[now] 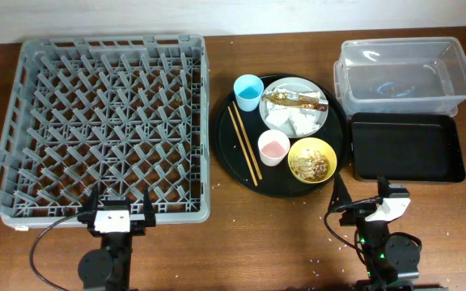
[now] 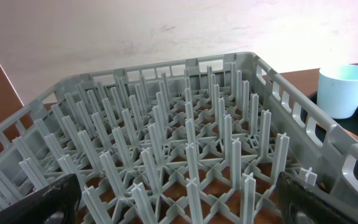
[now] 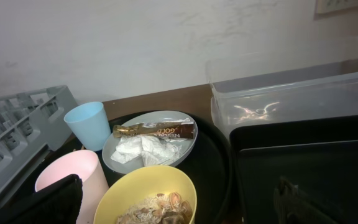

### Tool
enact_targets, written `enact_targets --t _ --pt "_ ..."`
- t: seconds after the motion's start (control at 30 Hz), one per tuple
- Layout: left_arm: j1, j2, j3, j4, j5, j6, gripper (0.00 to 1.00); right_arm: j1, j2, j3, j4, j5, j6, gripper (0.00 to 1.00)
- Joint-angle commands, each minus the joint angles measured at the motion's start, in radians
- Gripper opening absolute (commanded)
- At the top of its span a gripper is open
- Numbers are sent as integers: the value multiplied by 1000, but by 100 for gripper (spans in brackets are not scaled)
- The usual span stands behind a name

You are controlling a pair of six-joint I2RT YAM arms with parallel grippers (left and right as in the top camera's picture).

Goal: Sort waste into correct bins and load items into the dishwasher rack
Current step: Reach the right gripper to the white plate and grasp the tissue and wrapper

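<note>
The grey dishwasher rack fills the left; it also shows in the left wrist view. A round black tray holds the white plate with napkins and the gold foil wrapper, the blue cup, the pink cup, the yellow bowl of food scraps, and chopsticks. The clear tub and the black tray sit at right. My left gripper is open at the rack's near edge. My right gripper is open near the bowl and black tray.
Pale crumbs lie scattered on the brown table near the front right. A pale wall runs along the back edge. The right wrist view shows the bowl, pink cup, plate and tub close ahead.
</note>
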Motion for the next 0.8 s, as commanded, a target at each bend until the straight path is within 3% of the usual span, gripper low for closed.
enact_targets --t 0.0,0.77 --pt "-4 -8 -5 -3 -6 16 99 5 -6 -7 -2 -6 -6 98" --pt "-4 -8 -5 -3 -6 16 99 5 -6 -7 2 -34 -3 98"
